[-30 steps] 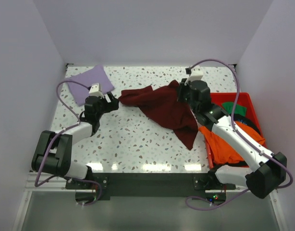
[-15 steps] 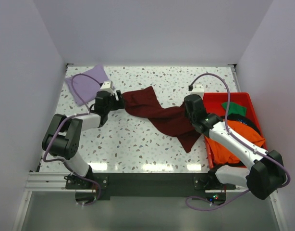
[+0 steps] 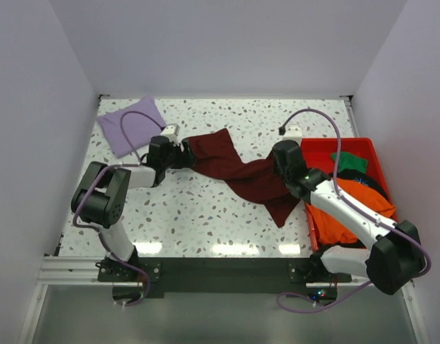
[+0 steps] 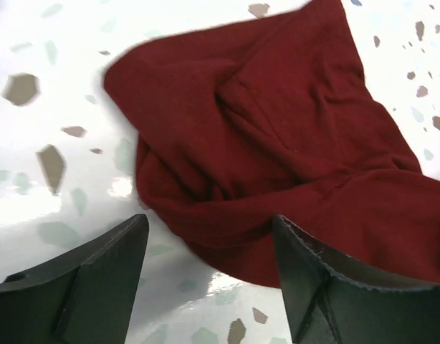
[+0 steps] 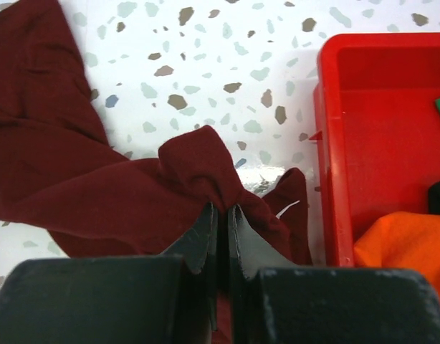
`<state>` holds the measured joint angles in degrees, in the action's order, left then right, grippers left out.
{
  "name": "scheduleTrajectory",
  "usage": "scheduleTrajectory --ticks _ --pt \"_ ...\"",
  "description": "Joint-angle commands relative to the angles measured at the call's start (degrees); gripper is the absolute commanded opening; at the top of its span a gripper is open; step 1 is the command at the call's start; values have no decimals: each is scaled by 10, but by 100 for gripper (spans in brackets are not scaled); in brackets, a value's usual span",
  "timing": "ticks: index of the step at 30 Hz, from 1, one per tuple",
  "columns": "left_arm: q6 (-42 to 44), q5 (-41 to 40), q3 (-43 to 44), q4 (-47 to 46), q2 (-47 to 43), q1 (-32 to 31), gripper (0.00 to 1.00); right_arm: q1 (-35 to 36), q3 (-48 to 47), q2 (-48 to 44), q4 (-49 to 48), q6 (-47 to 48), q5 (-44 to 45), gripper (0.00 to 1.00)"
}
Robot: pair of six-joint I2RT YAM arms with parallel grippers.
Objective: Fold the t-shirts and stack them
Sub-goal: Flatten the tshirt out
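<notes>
Spreading the maroon t-shirt (image 3: 238, 172): right end effector (image 5: 221, 212) is pinching it; open left end effector (image 4: 206, 231) is needing a grip on the opposite end.

The top external camera sits high behind the 2 arm bases (image 3: 123, 269) and looks down and forward over the whole speckled table (image 3: 206, 208) from well back. The left wrist camera looks low and very close past the left gripper (image 4: 206, 233) at the bunched end of the maroon t-shirt (image 4: 277, 143). The right wrist camera looks down past the right gripper (image 5: 221, 209) at another part of that shirt and a corner of the red bin (image 5: 363, 143). All 3 views share the shirt; the overhead and right wrist views share the bin.
</notes>
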<state>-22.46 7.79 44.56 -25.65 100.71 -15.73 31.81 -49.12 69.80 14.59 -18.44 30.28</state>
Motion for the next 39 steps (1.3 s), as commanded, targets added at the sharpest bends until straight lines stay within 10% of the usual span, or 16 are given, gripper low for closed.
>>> scheduleTrajectory --ticks 1,10,20,27,29,31,33,39 --pt "-23 67 12 -38 26 -4 73 1 9 -5 -55 -6 -39 0" --pt "-71 142 40 -109 54 -2 0 -1 -31 31 -107 44 -50 0" --pt "-115 153 96 -129 -68 98 0 -40 -280 83 -100 140 -63 0" --pt "-134 64 -59 -147 -154 116 0 -34 -165 -54 -127 90 -186 0" --pt "-156 25 -144 -177 -182 116 13 -11 -79 -93 -127 55 -197 0" --pt "-160 -9 -195 -194 -203 115 62 20 -19 -112 -118 0 -203 0" --pt "-161 -38 -256 -198 -242 114 84 43 60 -126 -106 -57 -204 4" --pt "-102 -152 -238 -119 -334 50 92 139 121 -141 -38 -115 -139 51"
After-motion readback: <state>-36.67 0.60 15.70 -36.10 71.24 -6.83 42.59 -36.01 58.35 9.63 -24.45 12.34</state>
